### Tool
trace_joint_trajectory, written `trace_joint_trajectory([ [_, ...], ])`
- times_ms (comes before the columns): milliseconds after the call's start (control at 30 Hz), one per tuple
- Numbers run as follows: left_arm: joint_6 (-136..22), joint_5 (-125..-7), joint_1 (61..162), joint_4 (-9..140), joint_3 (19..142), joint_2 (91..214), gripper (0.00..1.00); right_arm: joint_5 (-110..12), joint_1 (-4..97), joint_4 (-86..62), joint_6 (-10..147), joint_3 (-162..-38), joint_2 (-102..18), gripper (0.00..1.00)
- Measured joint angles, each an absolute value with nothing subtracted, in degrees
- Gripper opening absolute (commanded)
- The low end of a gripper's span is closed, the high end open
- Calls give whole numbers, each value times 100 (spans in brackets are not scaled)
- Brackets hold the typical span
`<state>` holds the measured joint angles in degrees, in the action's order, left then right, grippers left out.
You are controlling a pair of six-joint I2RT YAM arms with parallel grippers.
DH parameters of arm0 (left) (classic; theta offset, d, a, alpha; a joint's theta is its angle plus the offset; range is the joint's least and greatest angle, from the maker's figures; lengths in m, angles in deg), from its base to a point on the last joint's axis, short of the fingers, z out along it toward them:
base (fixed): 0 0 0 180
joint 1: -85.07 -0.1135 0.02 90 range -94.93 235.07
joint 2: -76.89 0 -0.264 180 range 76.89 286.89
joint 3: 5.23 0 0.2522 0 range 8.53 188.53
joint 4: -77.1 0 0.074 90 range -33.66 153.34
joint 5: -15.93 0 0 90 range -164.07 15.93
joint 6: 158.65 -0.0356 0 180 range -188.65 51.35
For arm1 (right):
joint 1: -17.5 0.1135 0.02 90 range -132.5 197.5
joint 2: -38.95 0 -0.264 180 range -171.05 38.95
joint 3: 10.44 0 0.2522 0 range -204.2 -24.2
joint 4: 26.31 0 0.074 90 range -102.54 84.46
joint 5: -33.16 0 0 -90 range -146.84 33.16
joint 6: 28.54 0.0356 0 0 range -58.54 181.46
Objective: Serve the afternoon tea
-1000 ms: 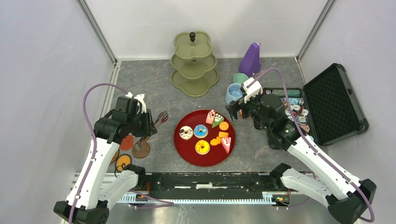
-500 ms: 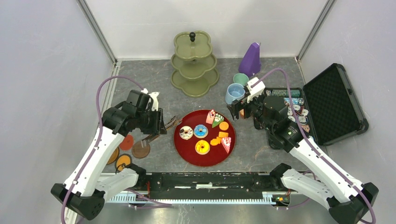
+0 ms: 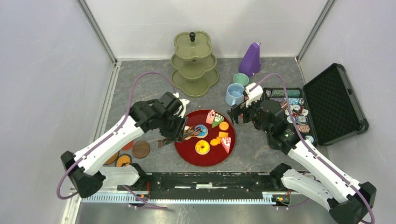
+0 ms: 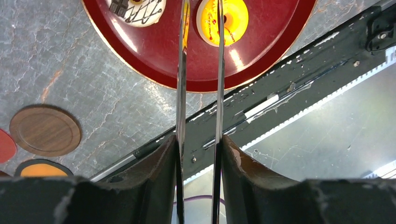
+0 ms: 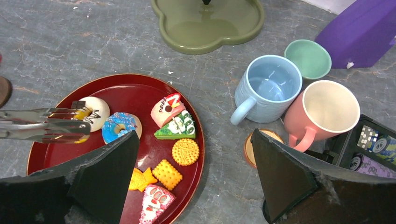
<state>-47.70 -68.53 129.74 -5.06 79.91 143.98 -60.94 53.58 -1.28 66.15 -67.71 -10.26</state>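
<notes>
The red tray (image 3: 187, 151) sits at the lower middle of the top view, its near rim close to the black rail (image 3: 210, 179) along the bottom edge. Bare grey tabletop (image 3: 149, 93) shows between the tray's far rim and the green three-tier stand (image 3: 194, 65) at the upper middle. A wider strip separates the tray's left rim from the brown coaster (image 3: 140, 149). On the right, an open case of poker chips (image 3: 334, 102) stands well apart from the tray.

On the tray lie a white donut (image 5: 95, 112), a blue donut (image 5: 119, 126) and a yellow donut (image 4: 229, 14). With them are a pink cake slice (image 5: 166, 109), a green cake slice (image 5: 177, 128) and a round orange biscuit (image 5: 185, 151). The blue mug (image 5: 268, 88), green mug (image 5: 308, 58) and pink mug (image 5: 327, 109) cluster together at the upper right of the right wrist view. The small orange cup (image 5: 261, 144) is just below them, partly hidden.

The left gripper (image 4: 200, 149) is clamped on metal tongs (image 4: 181, 70), whose two blades run nearly parallel with a narrow gap. The tips reach over the tray's left part at the white donut; whether they touch it I cannot tell. The right gripper (image 5: 192, 140) hangs spread wide above the tray's right rim, holding nothing.
</notes>
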Motion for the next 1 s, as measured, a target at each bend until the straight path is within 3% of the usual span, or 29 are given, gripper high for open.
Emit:
trace_joint_trajectory([
  [567, -5059, -7657, 13376, -381, 8740, 15745, 56, -6282, 5358, -49, 6639, -6692, -635, 98],
  [1000, -5420, -7682, 13378, -375, 8930, 16221, 56, -6398, 5358, 87, 6639, -6605, -530, 98],
])
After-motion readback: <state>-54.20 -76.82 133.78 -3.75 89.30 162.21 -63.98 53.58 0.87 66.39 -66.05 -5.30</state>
